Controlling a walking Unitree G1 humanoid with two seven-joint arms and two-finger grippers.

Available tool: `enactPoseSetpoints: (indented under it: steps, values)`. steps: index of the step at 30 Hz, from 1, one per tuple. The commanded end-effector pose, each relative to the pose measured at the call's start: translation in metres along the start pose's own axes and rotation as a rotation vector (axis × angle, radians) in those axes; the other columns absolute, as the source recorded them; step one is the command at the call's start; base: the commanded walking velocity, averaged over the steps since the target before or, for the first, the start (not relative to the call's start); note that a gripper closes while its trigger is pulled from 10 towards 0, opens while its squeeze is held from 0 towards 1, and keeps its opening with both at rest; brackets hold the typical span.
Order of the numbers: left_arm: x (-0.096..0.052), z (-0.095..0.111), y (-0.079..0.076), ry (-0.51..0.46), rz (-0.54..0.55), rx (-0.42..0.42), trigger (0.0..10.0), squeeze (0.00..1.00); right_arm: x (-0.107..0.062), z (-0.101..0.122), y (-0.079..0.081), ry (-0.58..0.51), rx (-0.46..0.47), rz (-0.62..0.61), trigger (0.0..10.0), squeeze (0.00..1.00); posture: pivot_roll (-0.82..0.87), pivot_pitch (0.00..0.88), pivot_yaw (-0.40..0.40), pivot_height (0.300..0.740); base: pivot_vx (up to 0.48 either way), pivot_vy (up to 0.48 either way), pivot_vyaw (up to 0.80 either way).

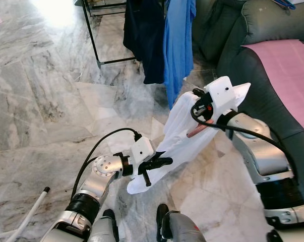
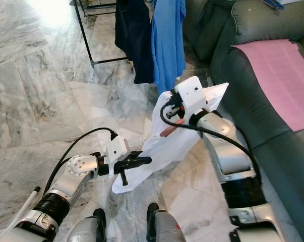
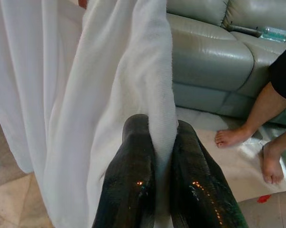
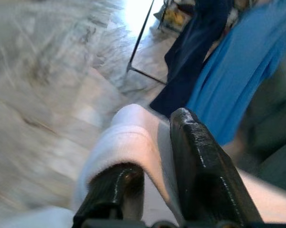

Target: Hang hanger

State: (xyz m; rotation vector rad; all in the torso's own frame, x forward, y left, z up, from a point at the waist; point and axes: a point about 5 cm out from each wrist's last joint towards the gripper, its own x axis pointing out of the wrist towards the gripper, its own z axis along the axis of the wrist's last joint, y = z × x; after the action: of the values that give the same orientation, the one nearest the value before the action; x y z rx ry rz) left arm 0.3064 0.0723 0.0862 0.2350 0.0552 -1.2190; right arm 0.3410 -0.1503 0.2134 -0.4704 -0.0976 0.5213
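Observation:
A white garment hangs between my two grippers above the marble floor. My left gripper is shut on its lower edge; in the left wrist view the cloth is pinched between the black fingers. My right gripper holds the top, shut on a fold of the white cloth. A copper-coloured hanger end sticks out of the garment just below the right gripper. Up ahead a dark navy garment and a blue one hang on a black rack.
A grey sofa with a pink cloth stands close on the right. A person's bare feet rest on the floor by a sofa in the left wrist view. A white stick lies at the lower left.

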Motion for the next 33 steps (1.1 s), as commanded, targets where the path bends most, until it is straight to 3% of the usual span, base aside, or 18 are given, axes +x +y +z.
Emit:
enactPoseSetpoints:
  steps: [1, 32, 33]
  values:
    - [0.0049, 0.0052, -0.0019, -0.026, -0.028, 0.023, 0.0, 0.00, -0.0017, 0.0009, -0.0024, -0.018, -0.059, -0.004, 10.0, 1.00, -0.09, 0.281, -0.074, 0.740, 0.000, 0.000, 0.00]
    - [0.0050, 0.0054, -0.0019, -0.026, -0.029, 0.023, 0.0, 0.00, -0.0021, 0.0016, -0.0052, -0.024, -0.067, -0.016, 10.0, 1.00, -0.09, 0.281, -0.074, 0.740, 0.000, 0.000, 0.00]
    - [0.0027, 0.0027, 0.0021, -0.018, 0.012, 0.030, 0.0, 0.00, -0.0051, -0.0054, -0.0098, -0.029, -0.038, -0.021, 10.0, 1.00, -0.09, 0.275, -0.074, 0.740, 0.000, 0.000, 0.00]
